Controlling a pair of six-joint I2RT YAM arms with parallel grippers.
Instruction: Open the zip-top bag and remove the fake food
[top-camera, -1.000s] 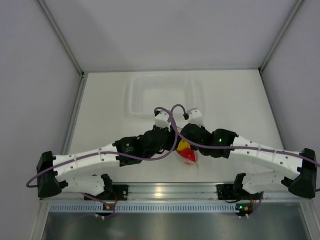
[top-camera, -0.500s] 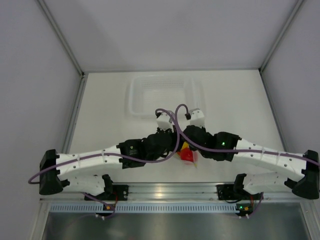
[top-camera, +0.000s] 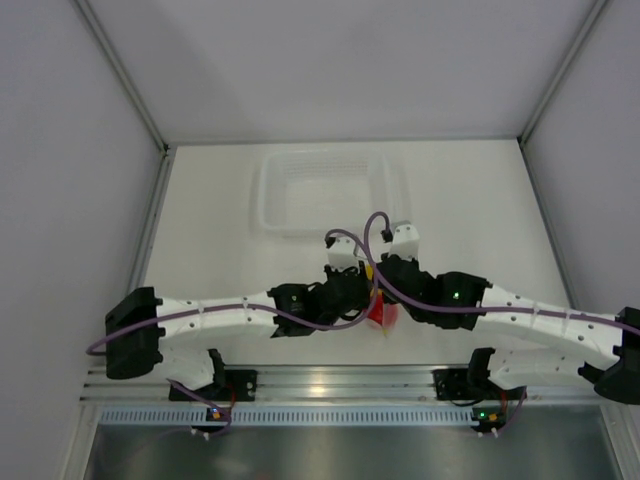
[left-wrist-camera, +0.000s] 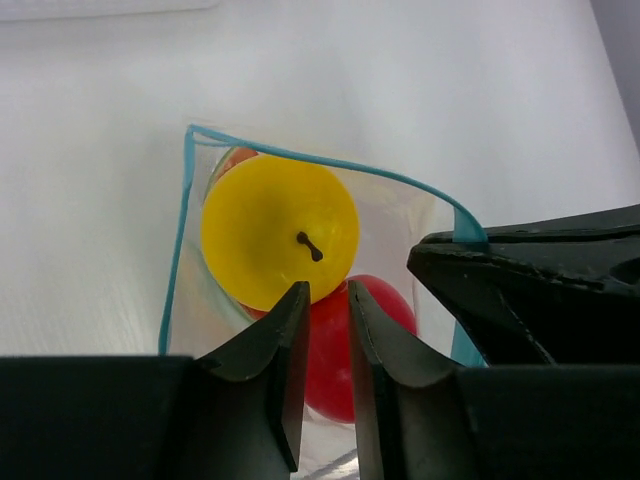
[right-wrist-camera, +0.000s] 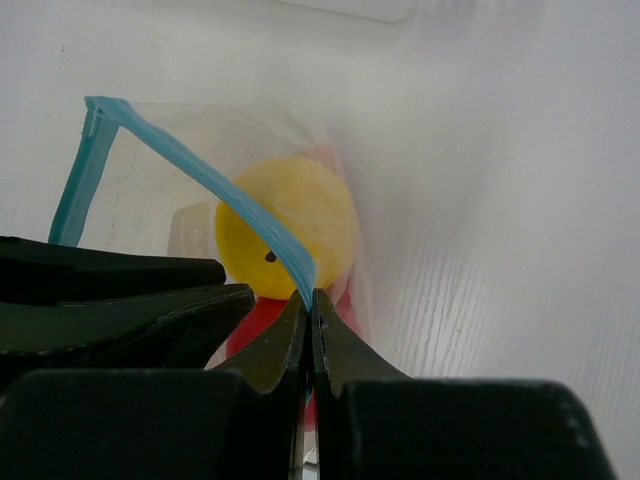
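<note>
The bag (left-wrist-camera: 400, 215) is thin, floppy and slick, weighted only by a light yellow fruit, red fruit and a third, reddish piece, so we judge its stiffer blue zip strip (right-wrist-camera: 200, 165) the soundest hold. Our right gripper (right-wrist-camera: 311, 300) is pinching that strip. The left gripper (left-wrist-camera: 327, 300) reaches in at the gaping mouth, fingers a sliver apart, and we cannot tell if it holds plastic. The bag is below them, near the tray (top-camera: 320, 190).

Tray (top-camera: 264, 192): clear, rectangular, toward far edge of table (top-camera: 480, 215). Rail (top-camera: 340, 381): aluminium, along near edge of table. Walls (top-camera: 70, 180): grey, enclosing table.
</note>
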